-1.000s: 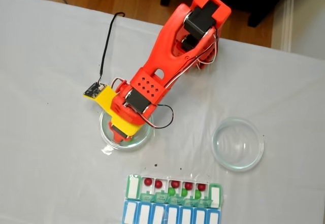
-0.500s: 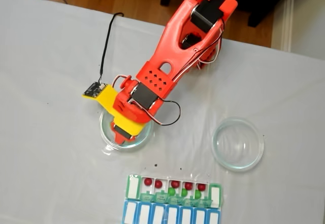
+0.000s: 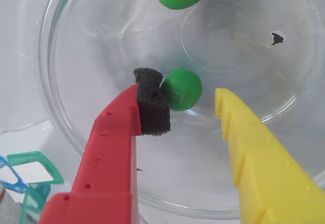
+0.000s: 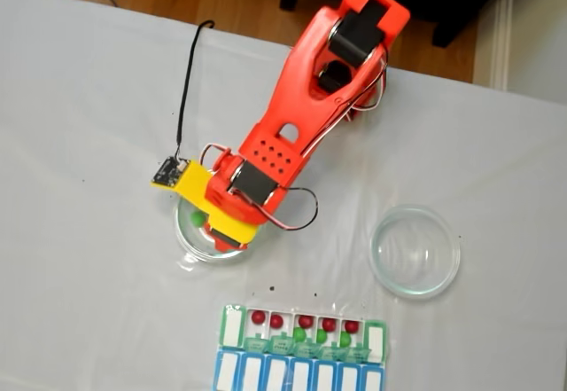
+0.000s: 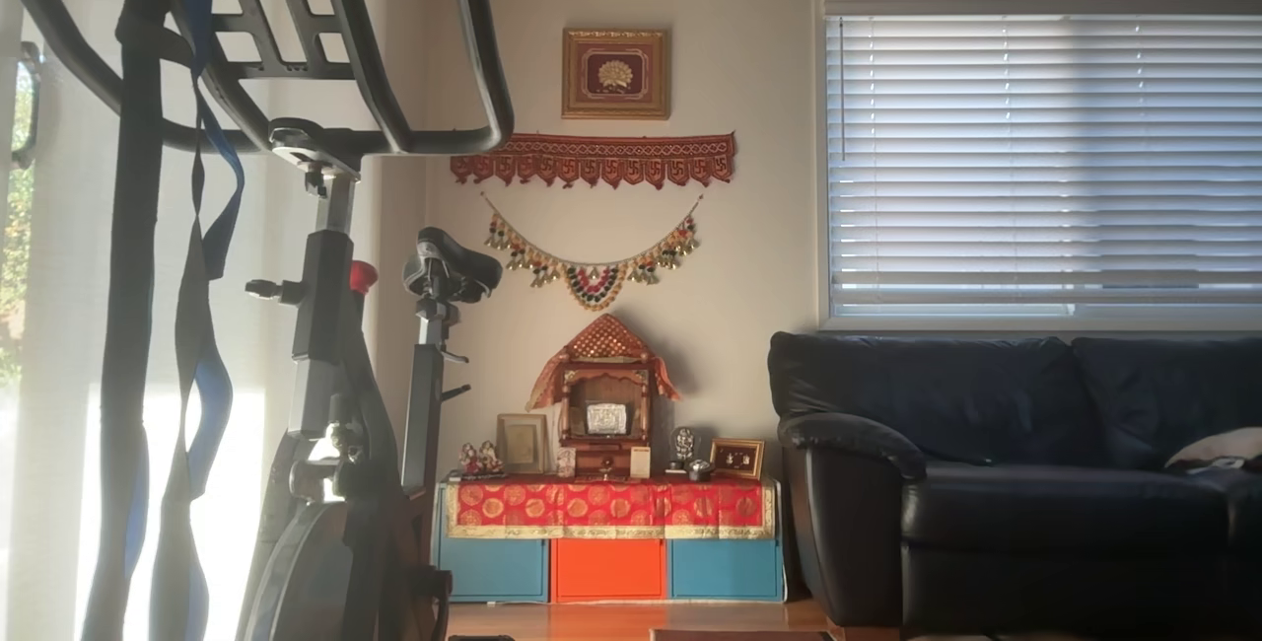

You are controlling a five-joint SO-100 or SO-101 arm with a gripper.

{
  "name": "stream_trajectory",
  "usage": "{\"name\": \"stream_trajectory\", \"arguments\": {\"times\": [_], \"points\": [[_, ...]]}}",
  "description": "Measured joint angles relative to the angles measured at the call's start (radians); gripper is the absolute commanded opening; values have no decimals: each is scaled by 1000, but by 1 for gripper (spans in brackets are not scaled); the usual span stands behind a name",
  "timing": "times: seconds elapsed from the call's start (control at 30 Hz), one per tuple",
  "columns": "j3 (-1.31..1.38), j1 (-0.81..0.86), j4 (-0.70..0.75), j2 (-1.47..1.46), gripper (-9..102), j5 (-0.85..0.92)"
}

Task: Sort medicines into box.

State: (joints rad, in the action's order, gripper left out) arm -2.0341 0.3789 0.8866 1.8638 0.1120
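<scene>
Gripper (image 3: 183, 107) agape around green pill (image 3: 181, 89)

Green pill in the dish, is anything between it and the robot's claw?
No. In the wrist view the green pill lies between the open gripper's fingers; the foam pad on the red finger looks to be touching it. Nothing else visible intervenes.

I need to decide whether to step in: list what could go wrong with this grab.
1. The gripper is open around a round green pill that touches the foam pad but not the yellow finger; closing could squirt it away.
2. The smooth glass dish may let it roll.
3. A push could slide the dish.
</scene>
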Motion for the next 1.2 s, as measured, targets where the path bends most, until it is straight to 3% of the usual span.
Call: {"name": "stream_trajectory", "arguments": {"times": [0.5,1.2], "points": [[15,-8,31,-26,21,150],[17,-37,29,-37,11,156]]}}
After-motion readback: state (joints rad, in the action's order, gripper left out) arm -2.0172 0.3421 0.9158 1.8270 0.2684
